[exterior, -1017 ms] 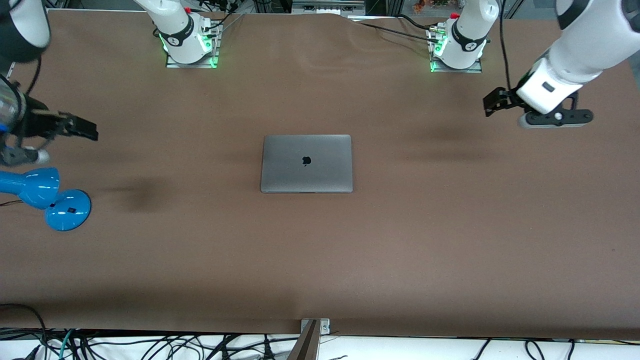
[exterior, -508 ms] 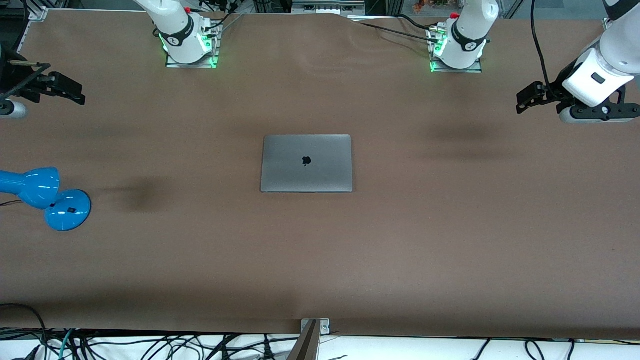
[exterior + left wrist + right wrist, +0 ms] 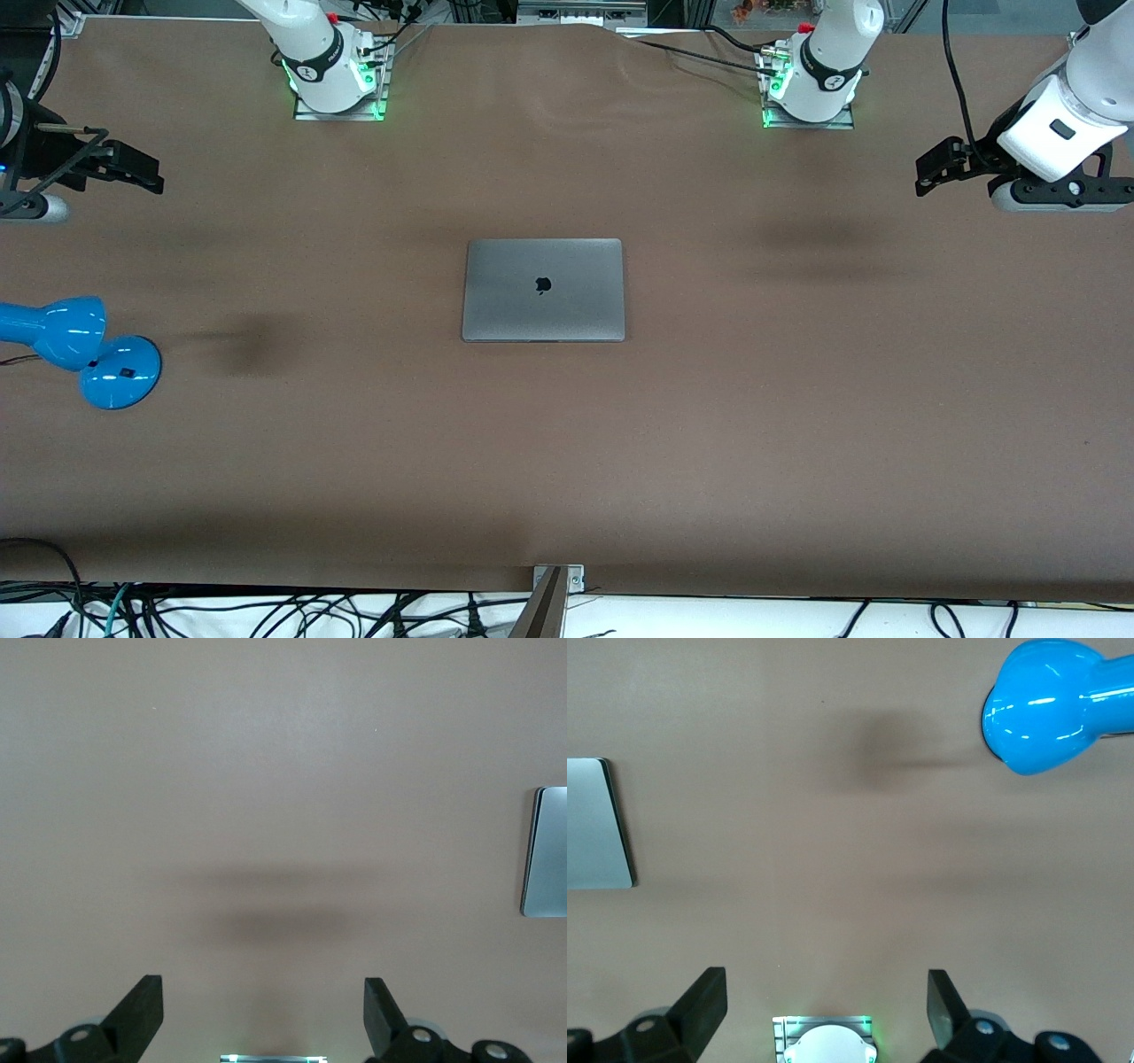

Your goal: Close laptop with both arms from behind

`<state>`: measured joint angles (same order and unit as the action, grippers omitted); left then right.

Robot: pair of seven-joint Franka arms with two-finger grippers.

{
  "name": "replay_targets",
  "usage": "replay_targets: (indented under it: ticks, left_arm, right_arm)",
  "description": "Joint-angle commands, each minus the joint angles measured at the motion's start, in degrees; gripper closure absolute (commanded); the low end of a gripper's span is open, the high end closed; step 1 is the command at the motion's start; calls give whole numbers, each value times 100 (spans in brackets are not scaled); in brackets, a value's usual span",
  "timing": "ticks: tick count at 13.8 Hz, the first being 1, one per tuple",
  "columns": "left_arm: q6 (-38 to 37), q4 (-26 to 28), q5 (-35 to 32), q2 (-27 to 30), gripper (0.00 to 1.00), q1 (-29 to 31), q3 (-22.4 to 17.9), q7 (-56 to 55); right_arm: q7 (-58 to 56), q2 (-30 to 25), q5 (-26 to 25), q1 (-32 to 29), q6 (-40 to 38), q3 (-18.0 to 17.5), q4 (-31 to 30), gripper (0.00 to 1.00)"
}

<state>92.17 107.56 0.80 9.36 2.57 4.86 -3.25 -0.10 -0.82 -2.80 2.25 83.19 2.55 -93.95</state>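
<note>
— Checking the laptop (image 3: 543, 289): lid flat down, logo up, mid-table, so the closing looks done.

— And the arms? Since a second ago both have swung out. The left gripper (image 3: 930, 173) hangs over the left arm's table edge, the right gripper (image 3: 142, 173) over the right arm's edge above the blue desk lamp (image 3: 84, 350).

— Fingers?

— Spread wide on both, holding nothing.

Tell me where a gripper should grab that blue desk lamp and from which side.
Probably the narrow neck between the blue lamp's round base and its bulbous head, coming straight down from above. It lies toward the right arm's end of the table, nearest the open right gripper.
</note>
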Motion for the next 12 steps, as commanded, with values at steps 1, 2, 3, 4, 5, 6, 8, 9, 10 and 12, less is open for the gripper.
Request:
replay_targets:
  ticks: [1,2,3,4,5,6,8,9,10,12]
  left_arm:
    - [-156,-148,60,-66,0,-2,7,105]
    - [-165,-148,69,-66,0,-2,7,105]
    - [-165,-148,69,-66,0,-2,7,105]
    - [-165,-148,69,-66,0,6,7,105]
    - [-173,-148,69,-66,0,7,15,88]
    - [-261,-165,69,-57,0,7,41,88]
    - [-358,-288,69,-66,0,24,33,79]
    - [-358,-288,78,-66,0,50,33,70]
    - [-358,-297,78,-66,0,59,33,70]
    - [-376,-306,78,-66,0,68,24,79]
  right_arm:
    - [36,-59,86,30,22,43,8,0]
    - [36,-59,86,30,22,43,17,0]
    - [36,-50,86,21,14,52,17,0]
    - [36,-50,86,12,5,52,17,0]
    - [36,-50,86,12,-13,61,17,0]
    - [36,-50,86,12,-13,61,17,0]
    - [36,-50,86,12,-13,61,26,0]
    - [36,-32,86,12,-13,61,26,0]
    - [36,-32,86,12,-13,61,35,0]
    - [36,-24,86,12,-4,61,35,0]
